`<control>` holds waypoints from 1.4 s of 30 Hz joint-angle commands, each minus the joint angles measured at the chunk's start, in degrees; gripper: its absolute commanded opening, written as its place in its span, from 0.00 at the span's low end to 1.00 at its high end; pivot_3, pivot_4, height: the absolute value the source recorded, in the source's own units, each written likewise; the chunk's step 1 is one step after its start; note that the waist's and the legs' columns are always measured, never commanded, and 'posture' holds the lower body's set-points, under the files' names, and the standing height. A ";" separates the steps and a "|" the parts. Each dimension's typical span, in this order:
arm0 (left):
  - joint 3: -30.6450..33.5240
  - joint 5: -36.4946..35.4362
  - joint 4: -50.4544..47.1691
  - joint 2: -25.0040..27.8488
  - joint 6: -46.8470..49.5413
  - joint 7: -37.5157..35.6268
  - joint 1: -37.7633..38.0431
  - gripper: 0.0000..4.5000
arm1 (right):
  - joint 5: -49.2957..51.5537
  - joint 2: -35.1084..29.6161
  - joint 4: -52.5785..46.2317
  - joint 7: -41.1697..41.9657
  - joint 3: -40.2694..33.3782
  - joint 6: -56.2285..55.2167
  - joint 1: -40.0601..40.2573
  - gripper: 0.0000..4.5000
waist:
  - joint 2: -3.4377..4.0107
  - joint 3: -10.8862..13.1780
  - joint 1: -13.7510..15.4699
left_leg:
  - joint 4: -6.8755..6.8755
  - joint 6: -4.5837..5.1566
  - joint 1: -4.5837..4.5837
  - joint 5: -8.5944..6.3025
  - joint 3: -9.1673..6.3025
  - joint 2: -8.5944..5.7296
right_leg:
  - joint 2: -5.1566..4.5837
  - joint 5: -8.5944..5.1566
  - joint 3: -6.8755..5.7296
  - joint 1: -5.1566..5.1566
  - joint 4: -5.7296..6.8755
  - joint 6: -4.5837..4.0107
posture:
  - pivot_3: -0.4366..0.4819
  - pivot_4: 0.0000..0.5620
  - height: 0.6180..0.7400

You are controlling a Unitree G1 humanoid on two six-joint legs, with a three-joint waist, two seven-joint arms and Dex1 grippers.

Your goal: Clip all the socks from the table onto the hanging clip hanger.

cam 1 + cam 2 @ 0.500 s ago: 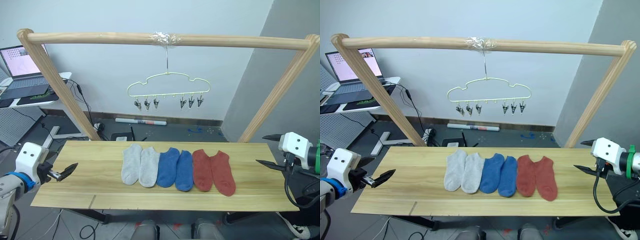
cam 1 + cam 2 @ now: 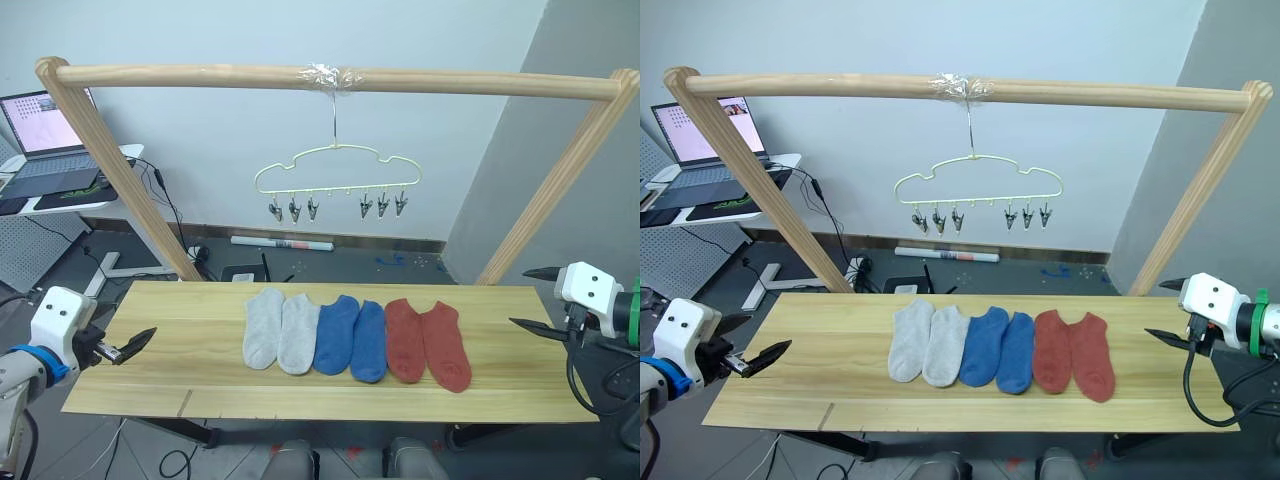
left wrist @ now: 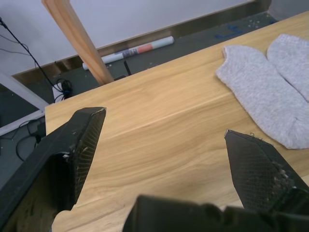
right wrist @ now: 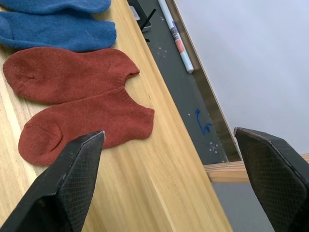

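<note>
Six short knit ankle socks lie side by side, toes toward the near edge, in a row at the middle of the long surface of light yellowish wood planks [image 2: 180, 375]. From left to right: two light grey socks [image 2: 264, 327] [image 2: 299, 333], two blue socks [image 2: 335, 333] [image 2: 369, 341], and two brick-red socks [image 2: 404, 339] [image 2: 444, 345], neighbours touching or just beside one another. Above and beyond the row, the pale yellow-green, cloud-outlined wire clip hanger [image 2: 336, 166] hangs by its thin metal hook from a thick round wooden pole frame [image 2: 200, 75]; its small dark metal clips [image 2: 293, 208] carry nothing. The left gripper [image 2: 128, 347] hovers at the left end of the surface, well apart from the grey socks, its black fingers [image 3: 77, 150] spread wide and released. The right gripper [image 2: 535, 300] hovers at the right end, near the outer red sock, its fingers [image 4: 67, 188] likewise spread and grasping nothing. An open laptop [image 2: 40, 125] stands on a desk at far left.
</note>
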 commanded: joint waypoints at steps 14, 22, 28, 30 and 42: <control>2.86 -0.45 0.39 -1.65 -4.53 3.89 -3.30 0.99 | 1.72 0.88 -3.97 -2.12 -3.52 1.06 0.57 1.00 | 0.01 0.02 -0.07 | 0.01 0.00 0.00 0.00 0.00 0.00 | 0.00 0.01 0.00 0.00 0.02 0.01 | 0.56 0.15 1.00; -1.89 -2.92 -8.78 -8.57 3.26 7.78 -7.97 0.99 | 5.70 2.58 -14.93 -2.70 -4.01 6.82 1.79 1.00 | -0.02 1.86 -0.21 | 0.14 0.01 0.00 0.02 -0.07 0.04 | -0.01 -0.01 0.00 0.07 0.05 0.13 | 0.52 0.27 1.00; -5.94 -2.65 -12.88 -13.13 6.73 12.62 -17.12 0.99 | 12.69 5.99 -25.65 -6.87 -2.23 19.57 -3.11 1.00 | -0.16 3.67 -0.60 | 0.18 0.01 -0.15 0.02 -0.32 0.05 | 0.00 0.14 -0.03 -0.05 0.05 0.05 | 0.48 0.36 1.00; -8.06 -1.68 -13.54 -15.12 6.98 14.59 -20.68 0.99 | 15.07 8.06 -28.09 -8.92 -1.00 23.90 -6.20 1.00 | -0.27 4.05 -0.89 | 0.19 0.01 -0.46 0.02 -0.40 0.02 | -0.01 0.23 -0.02 -0.33 0.04 -0.06 | 0.46 0.38 1.00; -14.34 1.00 -12.38 -27.56 1.31 23.55 -30.48 0.76 | 15.99 19.20 -31.20 -17.53 7.48 32.35 -19.37 1.00 | -0.64 6.94 -3.22 | 0.36 0.02 -1.88 0.02 -0.46 -0.07 | -0.09 0.47 -0.03 -1.73 0.12 -0.12 | 0.39 0.48 1.00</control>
